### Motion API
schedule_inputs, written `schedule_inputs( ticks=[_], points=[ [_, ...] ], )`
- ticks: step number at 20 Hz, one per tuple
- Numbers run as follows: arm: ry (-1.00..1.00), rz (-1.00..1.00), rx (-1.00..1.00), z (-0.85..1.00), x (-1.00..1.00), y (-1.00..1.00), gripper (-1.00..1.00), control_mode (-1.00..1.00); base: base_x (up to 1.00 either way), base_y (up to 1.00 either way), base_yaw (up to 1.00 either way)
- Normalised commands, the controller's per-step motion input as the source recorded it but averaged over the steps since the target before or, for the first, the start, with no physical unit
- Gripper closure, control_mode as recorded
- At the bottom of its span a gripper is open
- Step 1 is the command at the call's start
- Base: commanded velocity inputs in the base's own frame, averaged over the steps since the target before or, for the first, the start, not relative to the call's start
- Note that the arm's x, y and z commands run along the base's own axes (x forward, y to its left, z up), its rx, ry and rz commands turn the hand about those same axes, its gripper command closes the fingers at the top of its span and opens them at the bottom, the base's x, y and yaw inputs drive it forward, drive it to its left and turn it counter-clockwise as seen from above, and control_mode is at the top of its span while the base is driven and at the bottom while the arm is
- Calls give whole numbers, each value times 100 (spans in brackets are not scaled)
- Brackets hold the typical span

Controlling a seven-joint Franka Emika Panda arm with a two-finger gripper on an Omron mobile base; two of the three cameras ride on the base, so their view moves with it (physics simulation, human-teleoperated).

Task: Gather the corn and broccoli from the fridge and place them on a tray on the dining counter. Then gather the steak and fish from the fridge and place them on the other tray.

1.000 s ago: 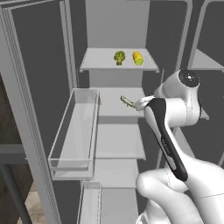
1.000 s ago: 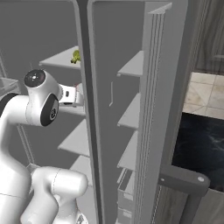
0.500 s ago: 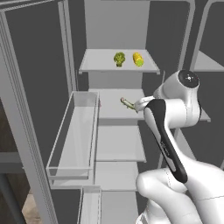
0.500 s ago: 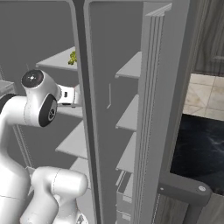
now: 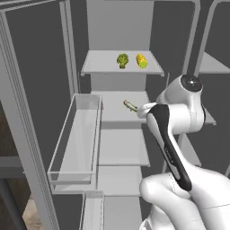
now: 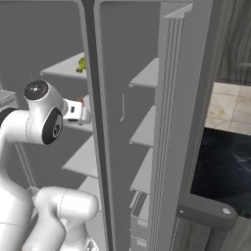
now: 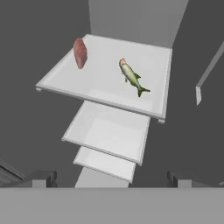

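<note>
In the left base view, the broccoli [image 5: 122,60] and the corn [image 5: 141,60] sat side by side on a high shelf of the open fridge [image 5: 120,45], broccoli to the left, and the fish [image 5: 130,106] lay on the shelf below, just left of the arm's wrist. The right base view caught the broccoli [image 6: 81,64] past the fridge's centre post. In the hand view, the gripper [image 7: 111,178] stood wide open and empty, short of the shelf where the steak [image 7: 80,53] lay left of the fish [image 7: 131,76].
</note>
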Motion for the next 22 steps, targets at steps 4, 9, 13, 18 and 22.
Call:
schedule_inputs(
  ticks=[4, 9, 13, 18, 22],
  points=[
    [0, 0, 2, -37, 4, 17, -100, -100, 0, 0, 0],
    [0, 4, 0, -23, 48, 31, -100, -100, 0, 0, 0],
    [-3, 9, 0, -29, 52, 49, -100, -100, 0, 0, 0],
    [0, 9, 2, -24, 68, 21, -100, -100, 0, 0, 0],
    [0, 1, 5, -3, 80, 4, -100, -100, 0, 0, 0]
  ],
)
